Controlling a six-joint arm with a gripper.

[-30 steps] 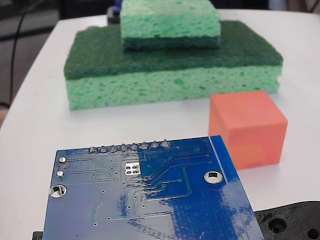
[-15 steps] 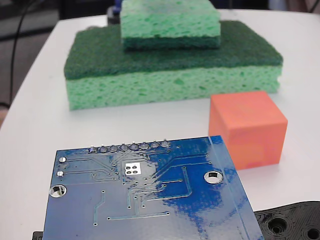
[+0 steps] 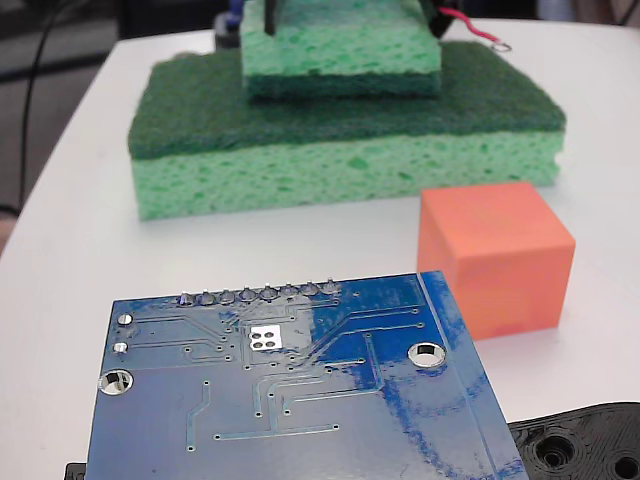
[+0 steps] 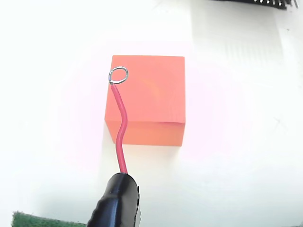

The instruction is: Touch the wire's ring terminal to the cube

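The white table (image 3: 70, 230) carries, in the fixed view, a broad green sponge (image 3: 340, 150) with a smaller sponge (image 3: 340, 45) stacked on it, a blue circuit board (image 3: 290, 390) close to the camera, and the orange cube (image 3: 495, 258) standing at the right, just in front of the big sponge. At the top of that view, above and behind the sponges, hangs the dark end of the arm; the pincer itself is not shown clearly in either picture, so I cannot tell how wide it stands, though the wire (image 4: 120, 127) juts from a black sleeve (image 4: 116, 201) there. In the wrist view the wire reaches over the cube's near left corner and the ring terminal (image 4: 118, 74) sits above its top face near the left edge, yet the fixed view puts the ring well up and apart from the cube. The step is still the approach: come forward towards the fixed camera and down slowly, nudge the ring slightly inward from the edge so it meets the top face rather than slipping off the side, and stop at first contact so the thin wire does not buckle.
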